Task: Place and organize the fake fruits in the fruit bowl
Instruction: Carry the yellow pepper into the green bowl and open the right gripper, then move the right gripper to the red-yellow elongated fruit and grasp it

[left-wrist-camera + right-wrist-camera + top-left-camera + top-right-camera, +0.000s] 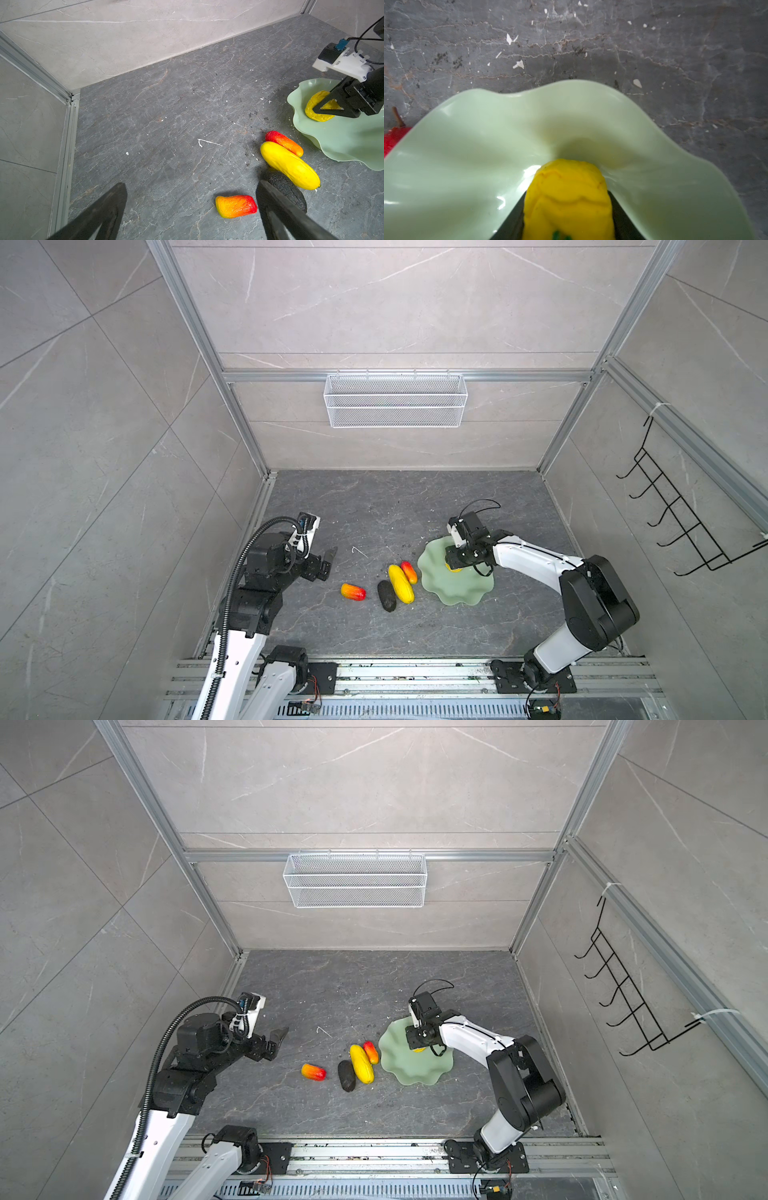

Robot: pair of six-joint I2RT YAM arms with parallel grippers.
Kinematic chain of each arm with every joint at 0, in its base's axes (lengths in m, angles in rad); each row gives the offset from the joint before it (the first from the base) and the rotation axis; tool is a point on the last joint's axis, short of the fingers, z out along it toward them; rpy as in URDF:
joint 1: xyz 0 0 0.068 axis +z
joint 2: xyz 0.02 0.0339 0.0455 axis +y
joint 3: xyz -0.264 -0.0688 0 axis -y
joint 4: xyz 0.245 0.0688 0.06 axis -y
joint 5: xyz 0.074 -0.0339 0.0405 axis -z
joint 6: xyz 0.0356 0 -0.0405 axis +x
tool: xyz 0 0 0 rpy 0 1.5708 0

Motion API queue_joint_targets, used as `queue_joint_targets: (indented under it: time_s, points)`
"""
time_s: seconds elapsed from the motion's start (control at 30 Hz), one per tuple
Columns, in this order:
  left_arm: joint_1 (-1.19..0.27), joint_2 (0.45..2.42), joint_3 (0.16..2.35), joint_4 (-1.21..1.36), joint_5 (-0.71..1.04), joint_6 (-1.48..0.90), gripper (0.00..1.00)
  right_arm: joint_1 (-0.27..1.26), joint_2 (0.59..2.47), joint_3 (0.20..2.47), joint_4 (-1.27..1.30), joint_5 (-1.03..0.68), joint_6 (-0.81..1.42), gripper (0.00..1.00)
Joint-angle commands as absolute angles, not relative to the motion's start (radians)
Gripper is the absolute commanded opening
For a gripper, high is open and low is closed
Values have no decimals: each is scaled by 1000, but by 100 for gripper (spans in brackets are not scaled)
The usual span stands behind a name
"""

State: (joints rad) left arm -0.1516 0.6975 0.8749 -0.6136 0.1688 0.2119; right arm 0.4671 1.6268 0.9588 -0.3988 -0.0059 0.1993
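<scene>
Right now your right gripper (566, 207) is clamped on the citrus (569, 195), one dark finger (623, 218) on each side, down inside the bowl (467, 145) near its middle. Whether the citrus touches the bowl's floor you cannot tell. The citrus is bright yellow, bumpy and creased, with a bit of green at the end nearest the wrist. The bowl is pale green and glossy with a wavy rim, and it sits on the dark stone table (415, 510). Just outside its rim, on the side toward your left arm, lies a red-and-orange fruit (284, 143), touching a long yellow fruit (289, 165). A dark fruit (291, 191) lies against that one's far side. A second red-and-orange fruit (235, 206) lies apart from them, nearer your left gripper (191, 186), which hangs wide open and empty above bare table. In both top views a white wire basket (395, 400) hangs on the back wall, well away.
</scene>
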Motion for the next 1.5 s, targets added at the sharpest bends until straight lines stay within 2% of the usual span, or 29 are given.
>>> queue_joint_targets:
  time_s: [0.0,0.1,0.27,0.47,0.5,0.67,0.87,1.2,1.47]
  points:
    - [-144,697,913,-595,198,199,100,470,1636,951,-363,-23,220,50]
    - [-143,698,912,-594,201,199,100,470,1624,958,-380,-17,212,56]
    - [-141,701,911,-592,202,196,100,469,1584,1039,-496,31,152,79]
    - [-138,695,911,-593,203,196,100,480,1494,1161,-625,15,72,89]
    - [-138,695,911,-591,202,194,100,493,1480,1177,-633,2,58,99]
    - [-137,693,911,-591,205,193,100,703,1486,1240,-590,-77,-16,100]
    - [-137,693,910,-591,204,193,100,883,1683,1300,-431,-203,22,100]
    - [-135,697,909,-591,216,193,100,1005,2006,1530,-405,-293,29,99]
    - [-131,695,911,-591,211,193,100,1030,2142,1594,-402,-313,38,87]
